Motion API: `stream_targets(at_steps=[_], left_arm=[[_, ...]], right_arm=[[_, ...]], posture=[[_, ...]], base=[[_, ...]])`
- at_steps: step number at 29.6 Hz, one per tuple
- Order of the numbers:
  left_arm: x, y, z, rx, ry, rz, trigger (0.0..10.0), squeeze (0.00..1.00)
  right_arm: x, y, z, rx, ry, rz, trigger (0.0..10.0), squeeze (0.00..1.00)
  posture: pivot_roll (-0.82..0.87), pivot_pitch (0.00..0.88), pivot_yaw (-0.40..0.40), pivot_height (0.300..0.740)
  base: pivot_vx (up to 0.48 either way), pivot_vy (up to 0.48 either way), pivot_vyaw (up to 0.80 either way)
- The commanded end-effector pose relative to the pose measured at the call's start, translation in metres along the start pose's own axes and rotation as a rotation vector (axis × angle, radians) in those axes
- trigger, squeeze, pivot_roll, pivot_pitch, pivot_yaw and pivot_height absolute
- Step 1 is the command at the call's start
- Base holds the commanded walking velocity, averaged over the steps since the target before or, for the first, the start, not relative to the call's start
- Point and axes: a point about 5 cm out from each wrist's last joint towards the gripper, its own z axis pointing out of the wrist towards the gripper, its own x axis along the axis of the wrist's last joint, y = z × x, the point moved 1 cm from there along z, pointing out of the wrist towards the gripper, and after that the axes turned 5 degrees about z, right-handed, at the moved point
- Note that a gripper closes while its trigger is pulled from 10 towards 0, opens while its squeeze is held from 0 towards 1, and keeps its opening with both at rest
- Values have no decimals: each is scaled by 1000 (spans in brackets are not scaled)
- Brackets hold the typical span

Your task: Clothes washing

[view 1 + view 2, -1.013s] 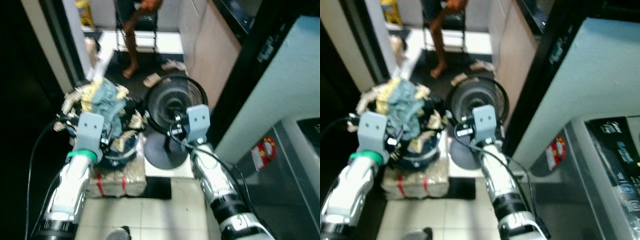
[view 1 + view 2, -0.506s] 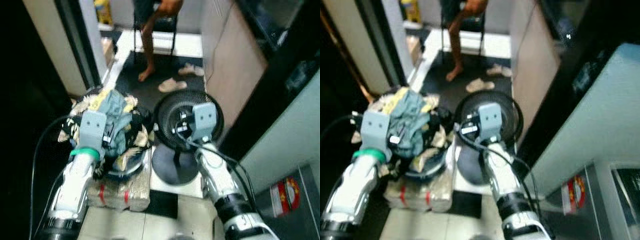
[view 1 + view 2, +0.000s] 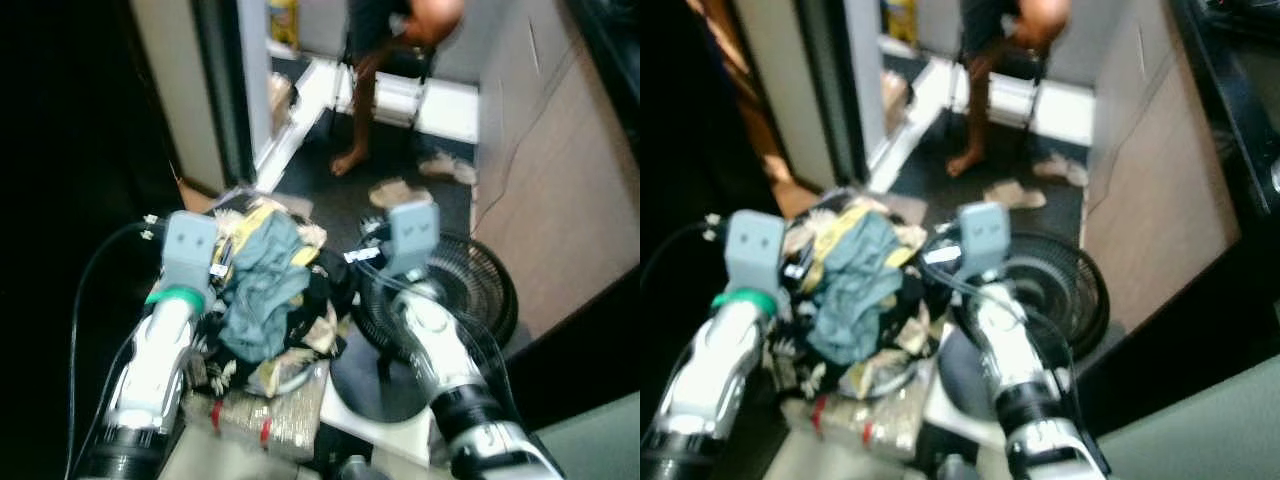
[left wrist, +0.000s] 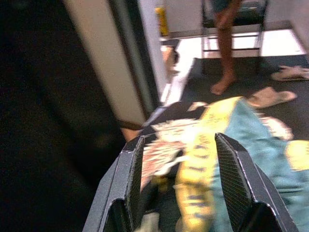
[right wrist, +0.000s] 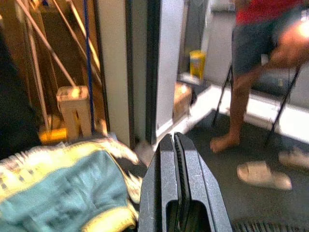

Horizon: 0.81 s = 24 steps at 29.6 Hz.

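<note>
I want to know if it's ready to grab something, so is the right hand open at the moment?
No, in the right wrist view the right hand has its two black fingers pressed flat together with nothing between them.

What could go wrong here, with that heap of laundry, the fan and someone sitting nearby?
The heaped clothes spill over their basin, so a piece might slide off when lifted. The left gripper is open at the pile's edge; the right gripper is shut beside it, close to the floor fan, which its arm could knock. A person's foot and sandals lie ahead, a possible trip hazard.
</note>
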Motion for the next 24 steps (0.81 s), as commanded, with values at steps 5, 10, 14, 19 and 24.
stream_targets(at_steps=[5, 10, 14, 19, 24], left_arm=[[-8, 5, -2, -22, -38, -7, 10000, 0], [-8, 4, -1, -40, -37, -6, 10000, 0], [-8, 4, -1, -40, -35, -6, 10000, 0], [-7, 4, -1, -41, -27, -4, 10000, 0], [-7, 4, -2, -40, -23, -5, 10000, 0]], right_arm=[[-9, -1, -5, 5, -30, 2, 10000, 0], [-6, -3, -4, 16, -15, 8, 10000, 0], [-6, -3, -4, 18, -14, 10, 10000, 0], [-6, -4, -4, 20, -13, 10, 10000, 0], [-6, -4, -5, 20, -14, 10, 10000, 0]], posture=[[87, 0, -19, 740], [86, 0, -20, 740], [87, 0, -19, 740], [87, 0, -20, 740], [88, 0, -19, 740]], base=[[0, 0, 0], [0, 0, 0], [0, 0, 0], [0, 0, 0], [0, 0, 0]])
